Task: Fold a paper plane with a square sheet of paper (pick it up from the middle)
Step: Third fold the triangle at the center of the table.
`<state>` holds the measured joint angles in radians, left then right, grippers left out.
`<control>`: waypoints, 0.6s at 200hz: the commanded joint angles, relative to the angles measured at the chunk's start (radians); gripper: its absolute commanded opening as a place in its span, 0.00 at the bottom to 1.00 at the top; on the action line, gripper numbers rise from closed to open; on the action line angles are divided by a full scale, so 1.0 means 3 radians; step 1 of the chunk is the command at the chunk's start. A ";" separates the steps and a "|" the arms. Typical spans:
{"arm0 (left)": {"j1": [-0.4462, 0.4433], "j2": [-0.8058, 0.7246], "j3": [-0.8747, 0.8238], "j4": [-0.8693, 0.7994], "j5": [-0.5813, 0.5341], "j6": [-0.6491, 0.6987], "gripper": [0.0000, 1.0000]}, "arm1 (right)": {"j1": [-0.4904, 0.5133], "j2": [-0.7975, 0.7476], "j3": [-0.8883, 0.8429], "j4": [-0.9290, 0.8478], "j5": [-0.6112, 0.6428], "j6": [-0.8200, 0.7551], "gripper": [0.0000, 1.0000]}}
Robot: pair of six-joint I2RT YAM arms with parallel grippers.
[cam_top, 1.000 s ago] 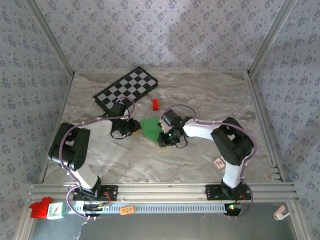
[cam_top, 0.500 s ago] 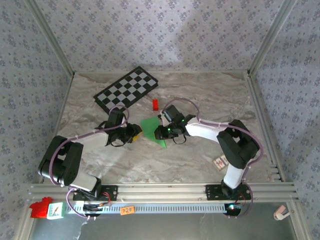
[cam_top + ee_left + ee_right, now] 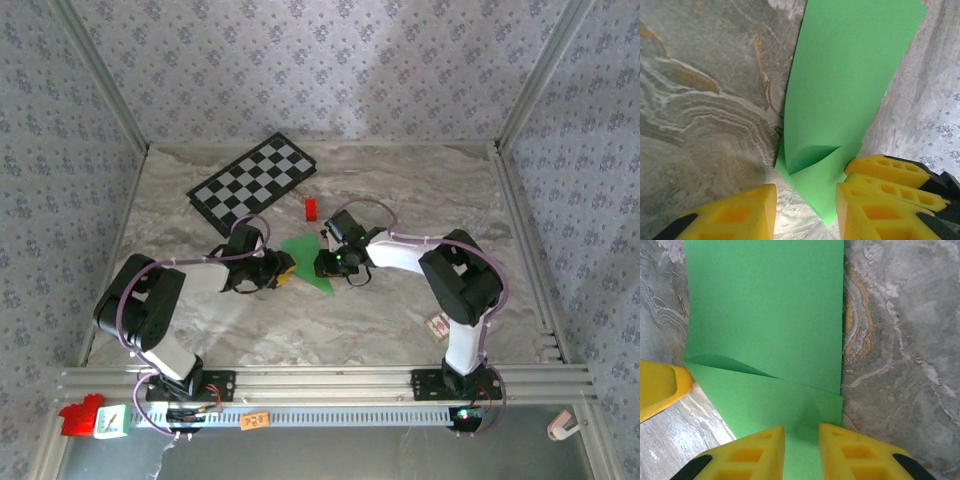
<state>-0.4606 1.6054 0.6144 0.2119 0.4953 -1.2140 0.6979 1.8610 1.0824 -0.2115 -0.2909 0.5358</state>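
The square sheet of paper (image 3: 305,258) is bright green and lies folded on the marble table (image 3: 400,190) as a triangular shape between the two arms. In the left wrist view the sheet (image 3: 845,90) has a curled upper flap, and its pointed corner lies between the parted jaws of my left gripper (image 3: 805,192), untouched. A yellow finger (image 3: 885,167) of the other gripper rests at the flap's edge. My right gripper (image 3: 801,432) stands over the sheet (image 3: 765,315) near its right edge, jaws slightly apart, paper under the gap. From above, the left gripper (image 3: 285,268) and right gripper (image 3: 322,266) flank the sheet.
A black-and-white checkered board (image 3: 253,177) lies at the back left. A small red block (image 3: 311,208) sits just behind the paper. A small card (image 3: 438,325) lies by the right arm's base. Patterned walls enclose the table.
The left gripper has come in from the left to the paper's edge. The right gripper shifted up onto the paper. The paper went from a raised, bunched shape to a flatter triangle.
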 commanded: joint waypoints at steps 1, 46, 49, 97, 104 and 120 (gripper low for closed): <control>-0.0024 0.0080 0.0091 0.0125 0.0095 -0.0045 0.34 | -0.0030 0.0037 -0.0050 -0.0028 0.0035 0.0057 0.26; -0.0024 0.0140 0.0135 0.0185 0.0137 -0.0021 0.28 | -0.0045 0.0055 -0.0054 -0.0029 0.0019 0.0055 0.25; -0.0024 0.0144 0.0139 0.0191 0.0143 -0.0019 0.28 | -0.0046 0.0058 -0.0054 -0.0030 0.0019 0.0052 0.25; -0.0015 0.0222 0.0188 0.0239 0.0300 0.0168 0.23 | -0.0060 0.0036 -0.0074 -0.0029 0.0008 0.0035 0.25; -0.0006 0.0240 0.0204 0.0245 0.0329 0.0211 0.22 | -0.0061 0.0035 -0.0080 -0.0025 0.0003 0.0027 0.25; 0.0015 0.0285 0.0192 0.0328 0.0397 0.0256 0.21 | -0.0071 0.0030 -0.0085 -0.0010 -0.0002 0.0010 0.25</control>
<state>-0.4606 1.6604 0.6476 0.2649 0.5594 -1.1870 0.6865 1.8610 1.0763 -0.2035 -0.2951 0.5358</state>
